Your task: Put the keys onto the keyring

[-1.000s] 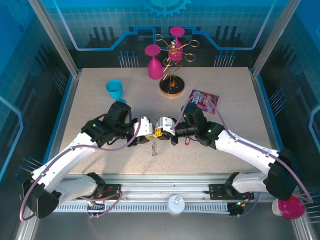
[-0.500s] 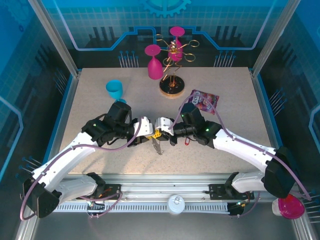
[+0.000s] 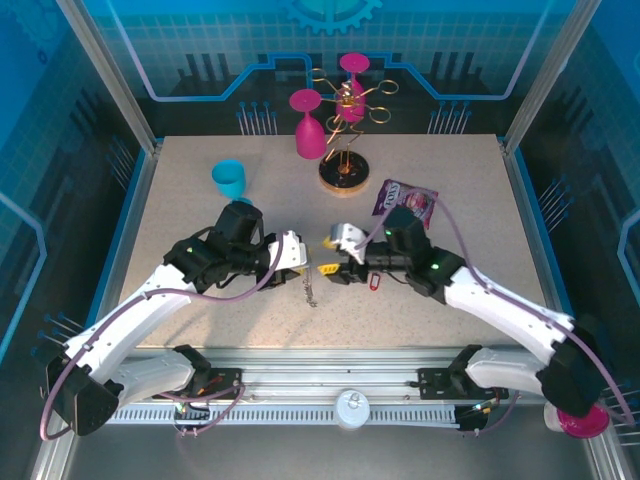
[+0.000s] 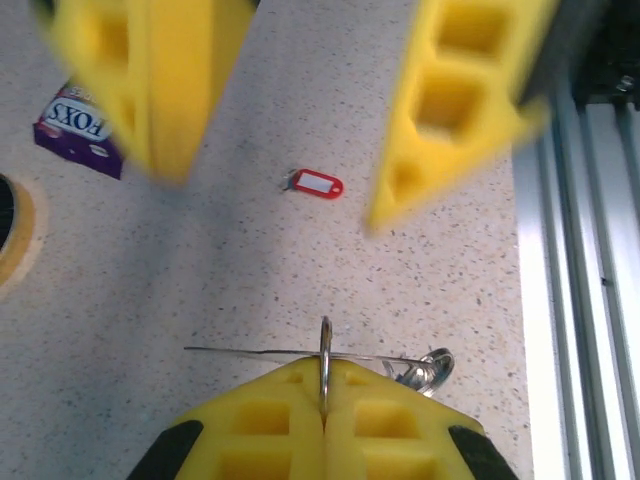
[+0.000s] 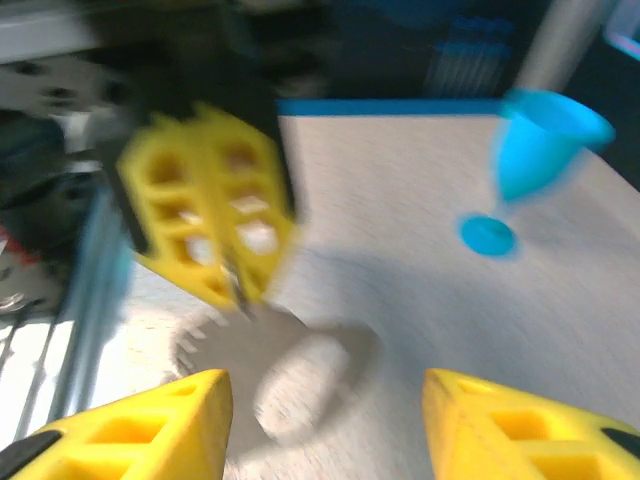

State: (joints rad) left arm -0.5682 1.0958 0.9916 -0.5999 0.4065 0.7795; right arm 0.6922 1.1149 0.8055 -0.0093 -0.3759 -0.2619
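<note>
My left gripper (image 3: 302,264) is shut on the keyring (image 4: 325,352), pinching a thin silver ring edge-on between its yellow fingertips (image 4: 270,400). A short string of small rings (image 3: 311,290) hangs from it toward the table, seen bunched to the right (image 4: 427,367) in the left wrist view. The keys, a tiny red tag (image 3: 374,281) with a small metal piece, lie flat on the table (image 4: 316,184), apart from both grippers. My right gripper (image 3: 328,255) stands open just right of the left one, nothing between its fingers (image 5: 130,425); it faces the left gripper's fingers (image 5: 205,220).
A purple snack packet (image 3: 405,200) lies behind the right arm. A gold wire rack (image 3: 345,150) with pink cups (image 3: 308,125) stands at the back centre, and a blue cup (image 3: 229,179) at the back left. Another pink cup (image 3: 578,420) sits past the near right edge.
My right gripper has opened and drawn back to the right, away from the left gripper. The left gripper stayed in place, shut on the keyring; the hanging rings swung a little.
</note>
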